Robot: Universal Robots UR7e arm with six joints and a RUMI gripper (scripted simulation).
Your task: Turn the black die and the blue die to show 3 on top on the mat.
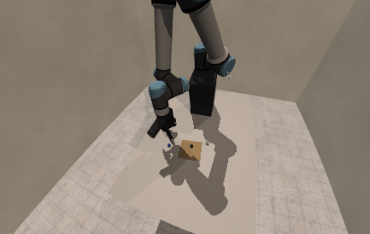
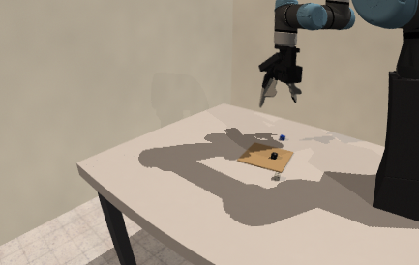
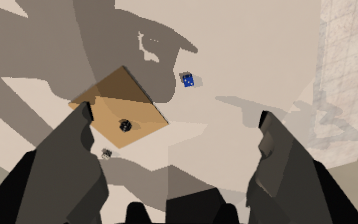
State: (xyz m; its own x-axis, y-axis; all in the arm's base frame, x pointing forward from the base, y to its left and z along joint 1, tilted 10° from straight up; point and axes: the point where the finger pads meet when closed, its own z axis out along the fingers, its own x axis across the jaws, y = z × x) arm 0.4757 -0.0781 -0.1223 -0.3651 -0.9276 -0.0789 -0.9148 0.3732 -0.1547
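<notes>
The orange-brown mat point(image 1: 185, 155) point(image 2: 256, 161) point(image 3: 118, 140) lies on the table. The black die point(image 1: 191, 146) point(image 2: 274, 156) point(image 3: 125, 125) sits on the mat. The blue die point(image 1: 169, 145) point(image 2: 283, 137) point(image 3: 188, 80) lies on the table beside the mat, off it. The white die point(image 1: 207, 143) point(image 2: 277, 177) point(image 3: 107, 153) lies on the table off the mat's other side, near its edge. The numbers on top are too small to read. My gripper point(image 2: 278, 103) point(image 3: 178, 107) is open and empty, high above the table, with its fingers apart.
The black robot base point(image 1: 202, 99) point(image 2: 411, 150) stands on the table behind the mat. The arm casts broad shadows over the table point(image 1: 237, 188) point(image 2: 177, 193) and part of the mat. Walls stand around the table.
</notes>
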